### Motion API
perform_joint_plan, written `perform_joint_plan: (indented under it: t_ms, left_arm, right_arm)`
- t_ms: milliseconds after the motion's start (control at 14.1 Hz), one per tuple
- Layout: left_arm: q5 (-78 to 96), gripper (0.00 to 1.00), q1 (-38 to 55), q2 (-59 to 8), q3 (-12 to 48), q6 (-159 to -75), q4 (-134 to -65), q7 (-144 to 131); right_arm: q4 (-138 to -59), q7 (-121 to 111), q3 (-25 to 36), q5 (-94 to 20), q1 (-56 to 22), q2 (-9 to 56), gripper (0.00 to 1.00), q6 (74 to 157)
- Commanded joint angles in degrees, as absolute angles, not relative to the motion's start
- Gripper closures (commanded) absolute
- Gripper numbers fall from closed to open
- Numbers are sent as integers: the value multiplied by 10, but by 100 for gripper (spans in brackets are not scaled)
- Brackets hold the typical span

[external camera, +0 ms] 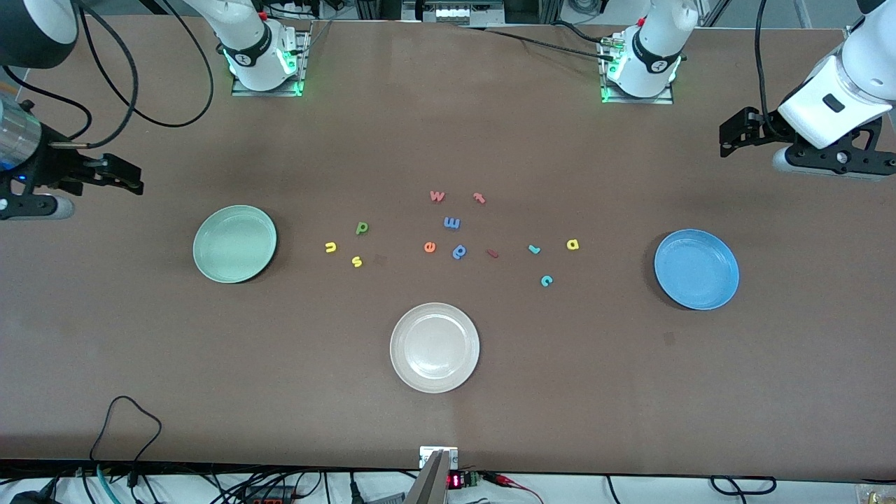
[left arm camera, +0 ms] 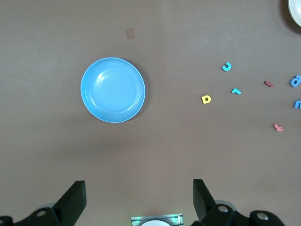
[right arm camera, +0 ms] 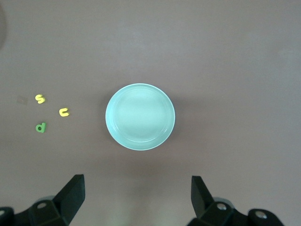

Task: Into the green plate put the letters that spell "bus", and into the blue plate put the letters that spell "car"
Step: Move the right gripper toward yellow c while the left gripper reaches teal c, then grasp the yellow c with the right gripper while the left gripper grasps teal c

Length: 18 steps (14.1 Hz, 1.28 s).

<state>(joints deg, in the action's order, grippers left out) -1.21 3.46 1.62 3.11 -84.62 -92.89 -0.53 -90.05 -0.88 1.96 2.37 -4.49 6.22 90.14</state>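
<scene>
Nothing is held by the green plate (external camera: 234, 243), the blue plate (external camera: 696, 269) or the white plate (external camera: 435, 347). The small foam letters are scattered on the table between them: green p (external camera: 362, 227), yellow u (external camera: 330, 246), yellow s (external camera: 357, 262), teal c (external camera: 547, 281), yellow a (external camera: 572, 244), teal r (external camera: 534, 249). The left gripper (left arm camera: 138, 200) and right gripper (right arm camera: 136, 197) are held spread apart, empty, above the table's ends.

Loose foam letters on the table (external camera: 140, 364): w, t, m, e, u, s, c.
</scene>
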Motion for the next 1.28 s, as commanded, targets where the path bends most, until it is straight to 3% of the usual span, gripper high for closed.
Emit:
perform_joint_plan:
  t_ms: [0,212,425,779,1062,1204]
  left_arm:
    - [-2,0,31,3,32,-818,-916,-16]
    - [-1,0,54,-52,33,-747,-904,-9]
    - [23,0,55,-109,44,-758,-901,-17]
    - [29,0,98,-207,53,-920,-911,-125]
    - [27,0,144,-286,52,-1110,-928,-221]
    - [27,0,157,-292,53,-1211,-971,-228]
  right_arm:
    - [-886,-6,23,19,-79,92,0,879]
    - [-896,-4,22,5,-100,134,0,887]
    - [-960,10,22,-23,-117,157,0,985]
    - [-1023,98,20,-25,-181,194,0,1098]
    - [-1116,112,18,-21,-209,216,0,1261]
    - [-1122,105,18,-19,-226,234,2,1281]
